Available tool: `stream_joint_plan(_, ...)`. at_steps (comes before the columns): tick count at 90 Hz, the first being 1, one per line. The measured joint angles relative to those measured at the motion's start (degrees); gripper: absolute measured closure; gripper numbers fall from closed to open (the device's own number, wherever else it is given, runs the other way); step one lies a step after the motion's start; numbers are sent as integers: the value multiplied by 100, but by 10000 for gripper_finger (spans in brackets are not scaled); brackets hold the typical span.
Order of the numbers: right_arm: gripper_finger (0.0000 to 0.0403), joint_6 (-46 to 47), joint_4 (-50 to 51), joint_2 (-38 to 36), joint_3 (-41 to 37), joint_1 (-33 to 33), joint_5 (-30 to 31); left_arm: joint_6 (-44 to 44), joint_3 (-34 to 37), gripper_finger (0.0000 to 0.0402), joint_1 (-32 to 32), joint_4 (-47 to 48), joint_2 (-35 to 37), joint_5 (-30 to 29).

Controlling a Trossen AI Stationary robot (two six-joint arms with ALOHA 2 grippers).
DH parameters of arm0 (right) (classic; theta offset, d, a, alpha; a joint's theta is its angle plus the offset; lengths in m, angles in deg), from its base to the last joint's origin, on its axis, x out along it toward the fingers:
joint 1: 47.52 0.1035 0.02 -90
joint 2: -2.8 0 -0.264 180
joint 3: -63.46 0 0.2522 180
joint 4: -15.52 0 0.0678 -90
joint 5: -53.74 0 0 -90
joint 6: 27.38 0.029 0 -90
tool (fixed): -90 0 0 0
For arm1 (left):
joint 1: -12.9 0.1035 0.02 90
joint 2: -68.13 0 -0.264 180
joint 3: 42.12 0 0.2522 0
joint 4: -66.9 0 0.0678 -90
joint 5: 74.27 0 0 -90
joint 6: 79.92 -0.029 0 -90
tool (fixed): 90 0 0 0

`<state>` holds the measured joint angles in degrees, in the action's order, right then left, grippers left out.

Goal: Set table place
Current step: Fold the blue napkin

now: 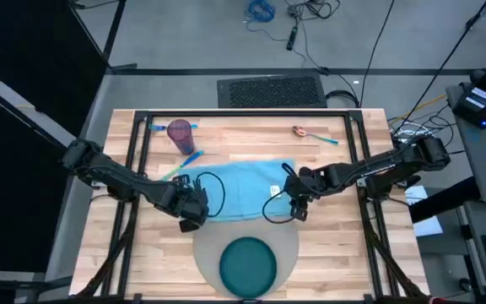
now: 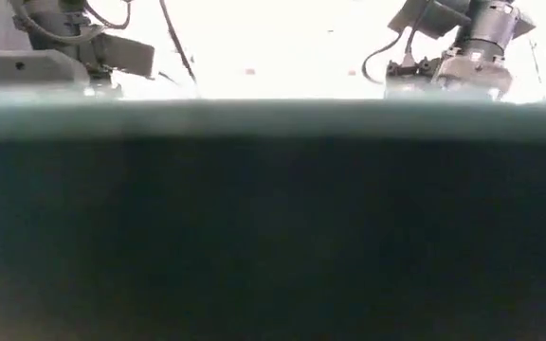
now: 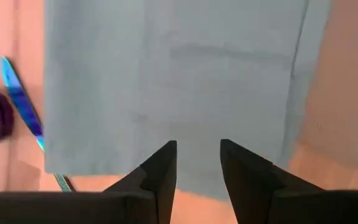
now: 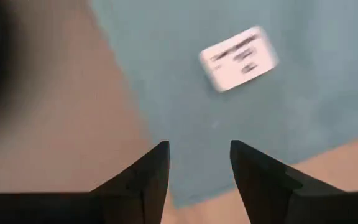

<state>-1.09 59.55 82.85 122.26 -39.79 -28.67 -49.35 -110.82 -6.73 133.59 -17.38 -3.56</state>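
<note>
Centring on the grey placemat (image 1: 247, 245) at the bench's (image 1: 99, 253) near edge, plate (image 1: 248, 263) on it, I see the blue napkin (image 1: 243, 190) just behind. Left claw (image 1: 194, 209) and right claw (image 1: 297, 205) hover over its near corners, both slightly parted, empty. I'd pinch both corners evenly.

On the desk (image 1: 336, 262), the plate (image 1: 247, 264) sits on the placemat (image 1: 207, 253) at the near edge. Napkin (image 1: 243, 190) lies behind it; cup (image 1: 180, 133) and spoon (image 1: 304, 132) lie farther back.

Even overhead light; low view backlit, glaring; wrist views motion-blurred, soft
</note>
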Motion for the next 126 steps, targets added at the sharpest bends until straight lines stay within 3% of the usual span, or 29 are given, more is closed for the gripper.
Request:
stream_joint_plan(6,245,236,-143,0,0,-41,307,-114,0,292,123,-281,0,-252)
stream_joint_plan(17,245,326,-458,-1,0,-103,300,-630,0,292,380,-1218,1,-349)
stream_joint_plan(32,245,1112,-251,-2,2,-76,23,-1078,0,292,688,-2142,1,0)
stream_joint_plan(42,245,1444,184,-2,2,148,-488,-1173,0,292,747,-2139,1,116)
stream_joint_plan(75,246,1811,-183,114,-122,576,-666,-1187,0,292,749,-2048,1,123)
stream_joint_plan(88,246,1735,-614,374,-323,451,-898,-1191,0,292,718,-2033,1,123)
stream_joint_plan(126,246,1474,-444,645,-334,135,-852,-1154,0,292,718,-1996,1,158)
